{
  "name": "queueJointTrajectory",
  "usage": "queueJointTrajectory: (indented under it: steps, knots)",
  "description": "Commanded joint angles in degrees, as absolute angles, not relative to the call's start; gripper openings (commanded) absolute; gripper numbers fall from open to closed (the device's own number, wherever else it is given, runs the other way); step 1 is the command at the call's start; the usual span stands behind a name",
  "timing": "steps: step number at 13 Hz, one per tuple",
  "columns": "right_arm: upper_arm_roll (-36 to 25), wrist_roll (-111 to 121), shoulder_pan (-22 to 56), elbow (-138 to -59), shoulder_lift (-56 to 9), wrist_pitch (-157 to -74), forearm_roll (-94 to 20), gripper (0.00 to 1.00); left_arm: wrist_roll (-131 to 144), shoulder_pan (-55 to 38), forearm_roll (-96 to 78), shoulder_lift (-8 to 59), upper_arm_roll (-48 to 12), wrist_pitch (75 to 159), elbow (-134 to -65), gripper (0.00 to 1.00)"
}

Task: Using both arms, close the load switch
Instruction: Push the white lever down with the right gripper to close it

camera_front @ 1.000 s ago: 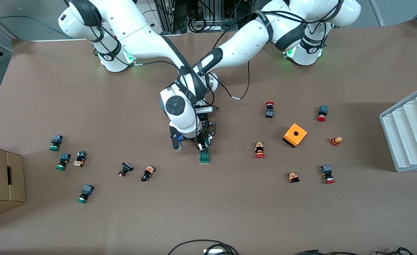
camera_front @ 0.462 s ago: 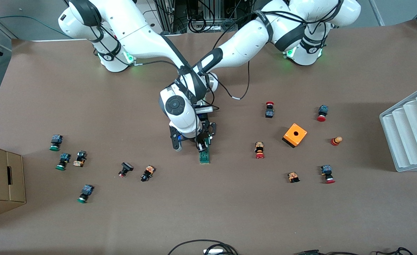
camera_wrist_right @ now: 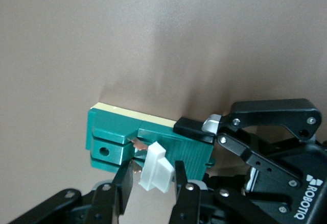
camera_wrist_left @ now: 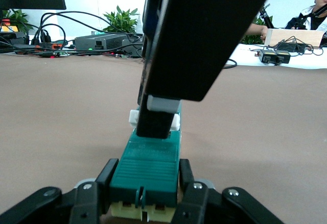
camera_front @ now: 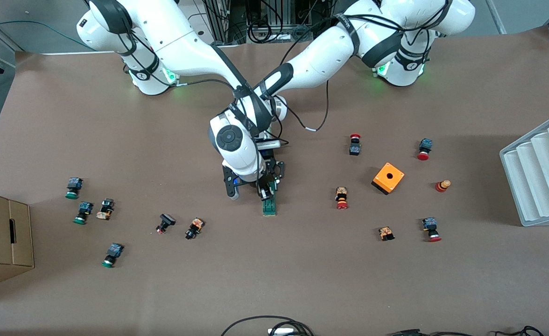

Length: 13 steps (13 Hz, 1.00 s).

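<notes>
The green load switch point(camera_front: 269, 207) lies flat at the table's middle. In the left wrist view my left gripper point(camera_wrist_left: 148, 193) is shut on the block's end point(camera_wrist_left: 148, 165), one finger point(camera_wrist_left: 89, 201) on each side. In the right wrist view my right gripper point(camera_wrist_right: 152, 183) is open, with a finger point(camera_wrist_right: 122, 183) on either side of the raised white tab point(camera_wrist_right: 154, 169) and a gap on one side. The block point(camera_wrist_right: 112, 132) and the left gripper's finger point(camera_wrist_right: 194, 128) on it show there too. In the front view both grippers point(camera_front: 267, 189) crowd over the switch's end nearer the robots.
An orange box with a hole point(camera_front: 388, 178) and several red-capped push-buttons point(camera_front: 341, 198) lie toward the left arm's end. Green-capped buttons point(camera_front: 84, 212) and a cardboard box point(camera_front: 1, 238) are toward the right arm's end. A white ribbed tray point(camera_front: 540, 172) stands at the table's edge.
</notes>
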State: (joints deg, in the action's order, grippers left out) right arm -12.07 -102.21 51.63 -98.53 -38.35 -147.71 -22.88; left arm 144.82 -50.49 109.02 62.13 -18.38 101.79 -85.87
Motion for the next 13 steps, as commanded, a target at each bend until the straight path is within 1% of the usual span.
queueJointTrajectory:
  steps: [1, 3, 5, 10, 12, 13]
  knots:
    - [-12.4, -102.0, 50.7, -97.3, -38.1, -148.2, -24.5, 0.4, 145.3, -50.7, 109.2, 63.6, -19.1, 101.4, -83.8, 0.53]
    - [-12.4, -102.0, 50.7, -97.3, -38.1, -148.2, -24.5, 0.38, 145.2, -50.7, 109.2, 63.5, -19.1, 101.4, -83.8, 0.54]
    - [-12.4, -101.9, 50.7, -96.9, -38.2, -148.2, -24.4, 0.3, 145.3, -50.7, 109.2, 63.6, -19.1, 101.4, -83.8, 0.54]
    - [-12.4, -101.9, 50.7, -96.9, -38.3, -148.2, -24.5, 0.27, 145.2, -50.7, 109.2, 63.6, -19.1, 101.4, -83.8, 0.54]
    - [-12.4, -101.8, 50.5, -96.9, -38.4, -148.3, -24.4, 0.2, 145.2, -50.7, 109.2, 63.6, -19.1, 101.4, -83.8, 0.54]
    - [-12.4, -101.8, 50.5, -96.9, -38.5, -148.3, -24.3, 0.19, 145.2, -50.7, 109.2, 63.6, -19.1, 101.4, -83.8, 0.54]
